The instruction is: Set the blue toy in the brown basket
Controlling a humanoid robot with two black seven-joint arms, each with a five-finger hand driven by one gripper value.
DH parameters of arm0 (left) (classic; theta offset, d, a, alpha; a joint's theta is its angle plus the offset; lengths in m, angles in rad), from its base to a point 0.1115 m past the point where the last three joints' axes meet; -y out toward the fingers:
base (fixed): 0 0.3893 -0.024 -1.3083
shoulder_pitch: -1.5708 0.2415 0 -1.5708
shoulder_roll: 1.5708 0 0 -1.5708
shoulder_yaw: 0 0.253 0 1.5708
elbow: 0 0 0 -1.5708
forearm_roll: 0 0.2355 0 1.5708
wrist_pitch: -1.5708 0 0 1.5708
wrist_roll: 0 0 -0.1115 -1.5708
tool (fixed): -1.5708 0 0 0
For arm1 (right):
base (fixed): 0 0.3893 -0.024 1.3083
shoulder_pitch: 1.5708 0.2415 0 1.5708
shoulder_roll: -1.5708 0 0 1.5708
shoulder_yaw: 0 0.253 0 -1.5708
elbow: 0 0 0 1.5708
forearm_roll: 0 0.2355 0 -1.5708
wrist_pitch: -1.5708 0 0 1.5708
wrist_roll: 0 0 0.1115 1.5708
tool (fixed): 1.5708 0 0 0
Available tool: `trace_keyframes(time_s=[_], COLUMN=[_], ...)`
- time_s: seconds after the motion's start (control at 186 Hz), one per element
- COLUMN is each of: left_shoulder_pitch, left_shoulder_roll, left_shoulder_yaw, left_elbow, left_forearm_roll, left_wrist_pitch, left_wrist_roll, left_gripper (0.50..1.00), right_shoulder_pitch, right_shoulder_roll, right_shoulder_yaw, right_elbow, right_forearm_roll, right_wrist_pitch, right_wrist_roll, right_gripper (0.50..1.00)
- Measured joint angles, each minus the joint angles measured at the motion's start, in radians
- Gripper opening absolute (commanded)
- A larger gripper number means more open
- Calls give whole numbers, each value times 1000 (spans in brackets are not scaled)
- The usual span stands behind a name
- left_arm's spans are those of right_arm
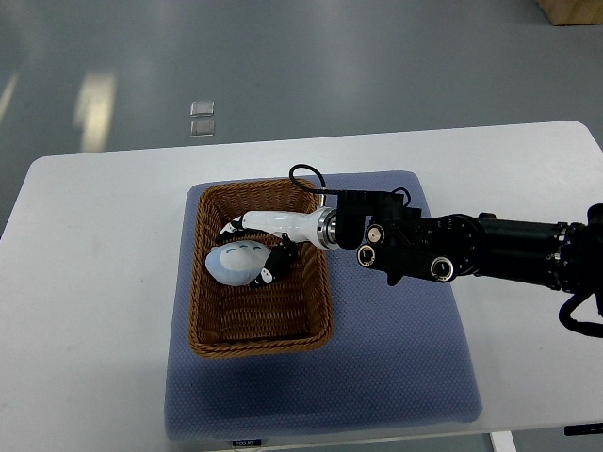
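Observation:
A light blue round plush toy [239,263] lies inside the brown wicker basket [213,335], in its upper half. My right arm comes in from the right edge and reaches over the basket's right rim. My right hand [254,240] is white with black fingers and sits right above and beside the toy. Black fingers [276,265] curl against the toy's right side. I cannot tell whether they still grip it. My left arm is not in view.
The basket stands on a blue-grey mat [396,367] on a white table [94,282]. The mat's right half lies under my forearm [443,250]. Grey floor lies beyond the table's far edge.

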Motion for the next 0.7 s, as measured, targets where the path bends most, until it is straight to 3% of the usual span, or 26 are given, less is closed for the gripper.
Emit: trace_keyframes(time_s=[0.198, 0.397, 0.553, 0.697], left_shoulder_pitch=[0, 0, 0, 0], left_shoulder_roll=[0, 0, 0, 0], left_shoulder_yaw=[1, 2, 2, 2], left_elbow=[2, 3, 3, 1], left_forearm_roll=[0, 0, 0, 0], left_wrist_pitch=[0, 0, 0, 0], left_wrist_roll=[0, 0, 0, 0], left_gripper=[1000, 1000, 1000, 1000], right_shoulder_pitch=[45, 44, -88, -255], right_shoulder_roll=[-88, -227, -258, -206], right_shoulder_yaw=[166, 434, 705, 955], right_elbow=[15, 36, 37, 35], right_forearm_roll=[36, 235, 421, 578], right_wrist_pitch=[34, 76, 81, 78], right_wrist_roll=[-1, -1, -1, 0], right_gripper=[897, 897, 897, 897])
